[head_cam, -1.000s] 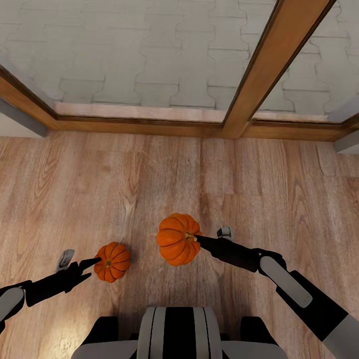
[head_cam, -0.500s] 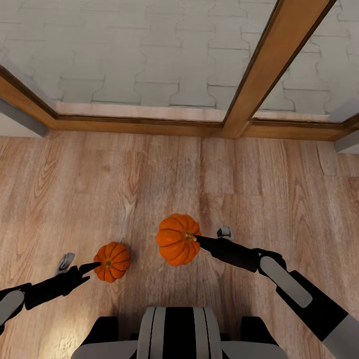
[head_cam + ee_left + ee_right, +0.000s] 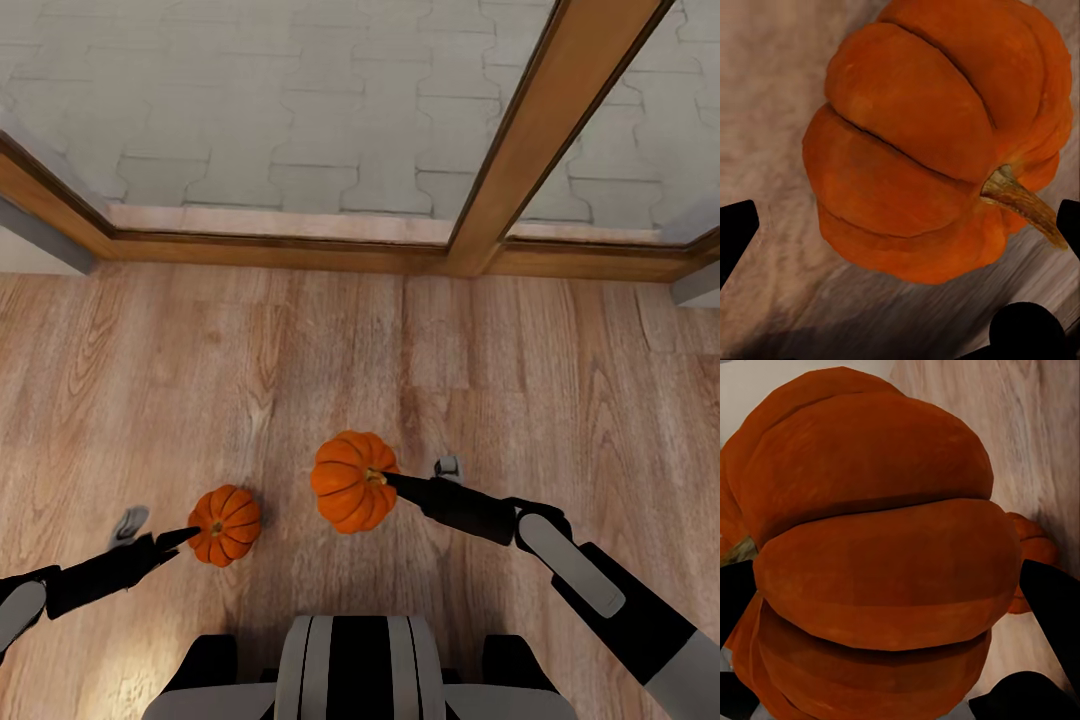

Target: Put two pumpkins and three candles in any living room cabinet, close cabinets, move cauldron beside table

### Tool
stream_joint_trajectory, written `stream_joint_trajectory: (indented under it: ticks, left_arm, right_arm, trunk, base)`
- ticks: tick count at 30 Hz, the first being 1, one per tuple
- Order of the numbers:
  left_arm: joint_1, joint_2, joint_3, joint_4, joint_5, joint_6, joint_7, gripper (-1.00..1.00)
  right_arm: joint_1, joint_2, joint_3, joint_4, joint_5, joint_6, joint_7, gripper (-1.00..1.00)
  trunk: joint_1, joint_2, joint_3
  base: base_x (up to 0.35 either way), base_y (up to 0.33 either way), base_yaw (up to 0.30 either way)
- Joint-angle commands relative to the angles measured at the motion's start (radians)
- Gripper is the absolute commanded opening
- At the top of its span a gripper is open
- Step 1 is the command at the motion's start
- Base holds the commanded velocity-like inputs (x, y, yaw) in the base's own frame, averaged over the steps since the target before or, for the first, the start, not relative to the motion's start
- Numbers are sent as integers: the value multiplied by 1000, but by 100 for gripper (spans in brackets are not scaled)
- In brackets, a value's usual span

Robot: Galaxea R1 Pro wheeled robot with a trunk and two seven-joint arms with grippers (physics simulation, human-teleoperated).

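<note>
Two orange ribbed pumpkins show in the head view. The smaller-looking pumpkin [image 3: 226,524] rests on the wood floor, and my left gripper [image 3: 180,537] reaches it from the left. In the left wrist view this pumpkin [image 3: 922,150] lies between widely spread dark fingertips [image 3: 736,232], so that gripper is open. The other pumpkin [image 3: 350,482] looks larger and is raised off the floor, with my right gripper [image 3: 392,481] shut on it by its stem side. In the right wrist view this held pumpkin [image 3: 870,555] sits between both fingers [image 3: 1050,607], and the floor pumpkin [image 3: 1033,547] peeks out behind.
A wood-framed glass wall [image 3: 300,250] with an upright post [image 3: 540,130] closes off the far side, with grey paving beyond it. Wood floor [image 3: 300,350] spreads between it and my base [image 3: 360,670].
My left gripper has sunk slightly lower beside the floor pumpkin. The right gripper has shifted the held pumpkin a touch to the left.
</note>
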Motion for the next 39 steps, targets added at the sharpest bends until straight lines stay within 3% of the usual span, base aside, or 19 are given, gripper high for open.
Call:
stream_joint_trajectory:
  ticks: [1, 4, 7, 13, 39]
  left_arm:
    - [-3, -1, 1, 23, -55, -38, -73, 100]
    - [-5, -2, 3, 43, -99, -84, -161, 100]
    - [-5, -2, 4, 48, -110, -93, -181, 100]
    - [-5, -2, 4, 49, -113, -98, -188, 100]
    - [-5, -7, 15, 57, -115, -148, -184, 100]
  right_arm:
    - [-1, 0, 2, -1, -10, 4, -3, -100]
    - [-1, 0, 2, -2, -10, 4, -4, -100]
    - [0, -1, 2, -27, -10, 5, -4, -100]
    - [-1, 0, 6, -125, -12, 5, -30, -100]
    - [0, 1, 21, -138, -11, 5, -62, -100]
  trunk:
    - [0, 0, 0]
    - [2, -1, 0]
    - [3, -2, 0]
    - [6, -3, 0]
    - [12, -7, 0]
  base:
    - [0, 0, 0]
    - [0, 0, 0]
    - [0, 0, 0]
    - [0, 0, 0]
    - [0, 3, 0]
